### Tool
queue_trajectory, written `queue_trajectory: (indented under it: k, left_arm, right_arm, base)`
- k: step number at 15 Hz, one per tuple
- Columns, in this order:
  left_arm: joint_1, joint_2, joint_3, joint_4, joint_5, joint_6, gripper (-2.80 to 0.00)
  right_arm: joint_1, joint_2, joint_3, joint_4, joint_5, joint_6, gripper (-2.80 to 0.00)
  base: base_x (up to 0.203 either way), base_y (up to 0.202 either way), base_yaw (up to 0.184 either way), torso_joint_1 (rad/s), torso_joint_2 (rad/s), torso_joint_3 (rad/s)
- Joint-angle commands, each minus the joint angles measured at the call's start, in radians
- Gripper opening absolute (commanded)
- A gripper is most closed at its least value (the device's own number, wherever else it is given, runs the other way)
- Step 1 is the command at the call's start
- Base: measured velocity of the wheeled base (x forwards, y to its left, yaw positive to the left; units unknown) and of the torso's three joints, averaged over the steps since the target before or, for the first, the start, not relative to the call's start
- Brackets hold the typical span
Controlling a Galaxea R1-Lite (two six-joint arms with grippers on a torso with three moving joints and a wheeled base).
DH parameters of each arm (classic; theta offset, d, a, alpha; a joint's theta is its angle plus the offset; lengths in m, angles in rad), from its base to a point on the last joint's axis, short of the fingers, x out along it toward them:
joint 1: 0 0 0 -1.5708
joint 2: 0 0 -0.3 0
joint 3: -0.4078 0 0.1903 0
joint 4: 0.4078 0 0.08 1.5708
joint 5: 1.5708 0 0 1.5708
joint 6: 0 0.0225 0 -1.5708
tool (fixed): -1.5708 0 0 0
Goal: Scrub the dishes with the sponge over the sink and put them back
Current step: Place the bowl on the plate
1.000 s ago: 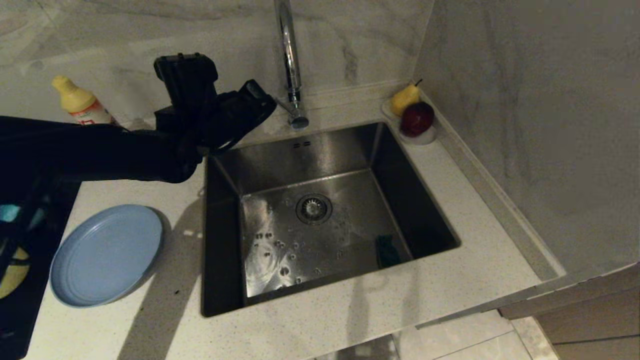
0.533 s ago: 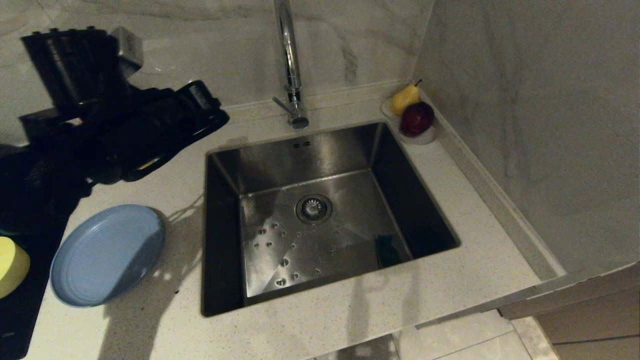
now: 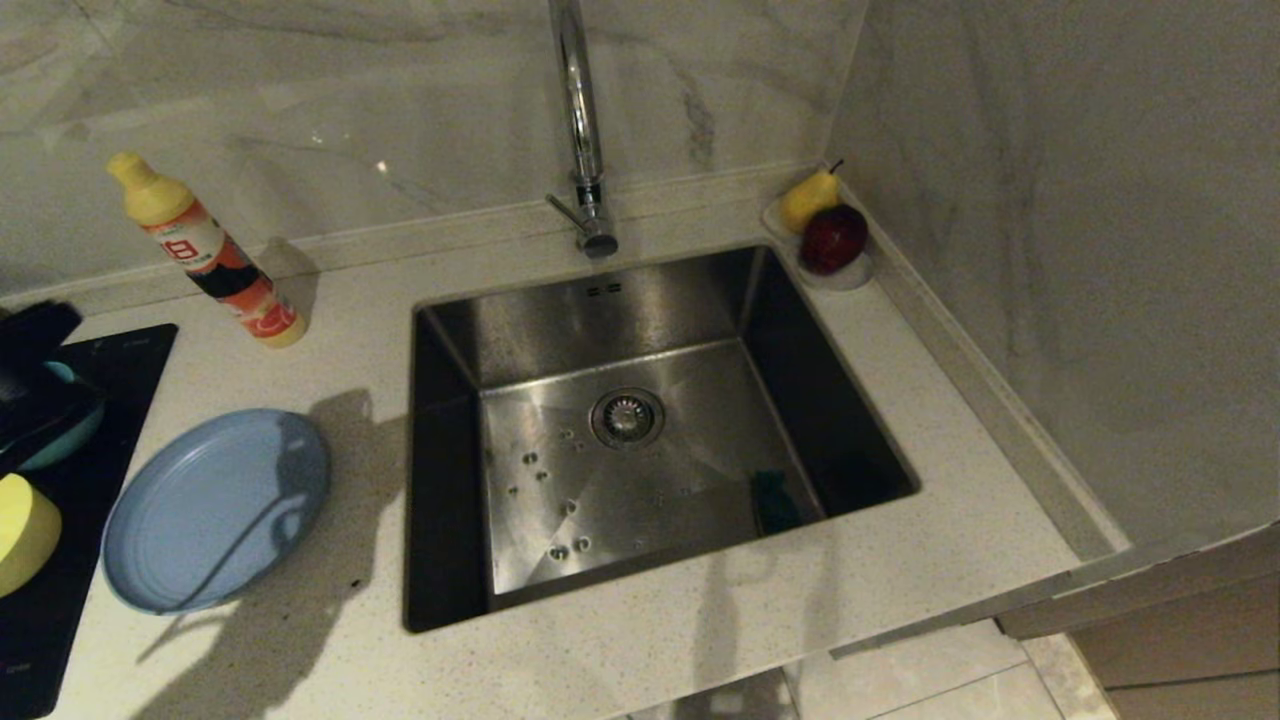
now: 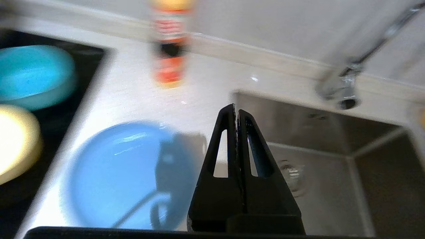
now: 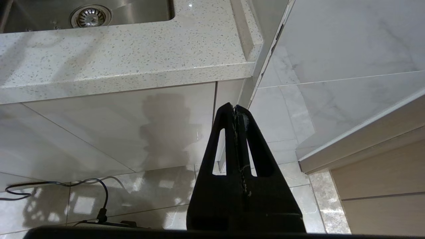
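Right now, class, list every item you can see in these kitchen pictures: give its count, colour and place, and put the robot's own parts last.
sink: one, steel, set in the counter, drain in the middle.
tap: one, chrome, behind the sink.
sponge: one, dark green side showing, on the sink floor by its right wall.
plate: one, pale blue, on the counter left of the sink.
teal bowl: one, on the black cooktop.
yellow bowl: one, on the cooktop, nearer than the teal one.
bottle: one, orange and white, yellow cap, by the back wall.
pear and red apple: one each, on a small dish in the back right corner.
left hand: shut, empty, above the counter.
right hand: shut, empty, raised in front of the counter.
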Motion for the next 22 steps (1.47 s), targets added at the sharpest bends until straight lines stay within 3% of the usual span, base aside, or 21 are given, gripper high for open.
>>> queue_trajectory:
  k: [1, 4, 6, 8, 10, 13, 15, 16, 17, 22]
  left_arm:
    - [0.048, -0.313, 0.193, -0.004, 0.015, 0.018, -2.8]
    - [0.136, -0.498, 0.35, -0.009, 0.025, 0.061, -2.8]
    - [0.217, -0.539, 0.382, -0.005, 0.027, 0.086, -2.8]
    - [0.239, -0.629, 0.466, -0.007, 0.01, 0.135, -2.8]
    - [0.258, -0.724, 0.593, -0.007, -0.055, 0.192, -2.8]
    - [0.266, -0.822, 0.62, 0.11, -0.121, 0.21, -2.8]
    - [0.265, -0.94, 0.62, 0.253, -0.286, 0.321, -2.8]
    - [0.265, -0.971, 0.62, 0.288, -0.359, 0.356, -2.8]
    - [0.264, -0.97, 0.62, 0.333, -0.43, 0.35, -2.8]
    - [0.264, -0.963, 0.62, 0.44, -0.467, 0.302, -2.8]
  right_arm:
    - [0.0, -0.002, 0.0, 0.0, 0.0, -0.001, -2.8]
    - [0.0, -0.002, 0.0, 0.0, 0.0, 0.0, -2.8]
    - [0.0, -0.002, 0.0, 0.0, 0.0, -0.001, -2.8]
    - [0.0, -0.002, 0.0, 0.0, 0.0, -0.001, -2.8]
    - [0.0, -0.002, 0.0, 0.0, -0.001, -0.001, -2.8]
    - [0.0, -0.002, 0.0, 0.0, 0.0, -0.001, -2.8]
    - [0.0, -0.002, 0.0, -0.002, 0.0, -0.001, -2.8]
    - [0.0, -0.003, 0.0, 0.0, 0.0, -0.001, -2.8]
    - [0.0, -0.001, 0.0, 0.0, 0.0, 0.0, -2.8]
    - [0.0, -0.002, 0.0, 0.0, -0.001, 0.0, -2.8]
  base:
    - [0.0, 0.0, 0.0, 0.0, 0.0, 0.0]
    - [0.0, 0.0, 0.0, 0.0, 0.0, 0.0]
    - [0.0, 0.0, 0.0, 0.0, 0.0, 0.0]
    - [0.0, 0.0, 0.0, 0.0, 0.0, 0.0]
    - [0.0, 0.0, 0.0, 0.0, 0.0, 0.0]
    - [0.0, 0.0, 0.0, 0.0, 0.0, 0.0]
    - [0.0, 0.0, 0.0, 0.0, 0.0, 0.0]
    - [0.0, 0.0, 0.0, 0.0, 0.0, 0.0]
    - [0.0, 0.0, 0.0, 0.0, 0.0, 0.0]
    - [0.0, 0.0, 0.0, 0.0, 0.0, 0.0]
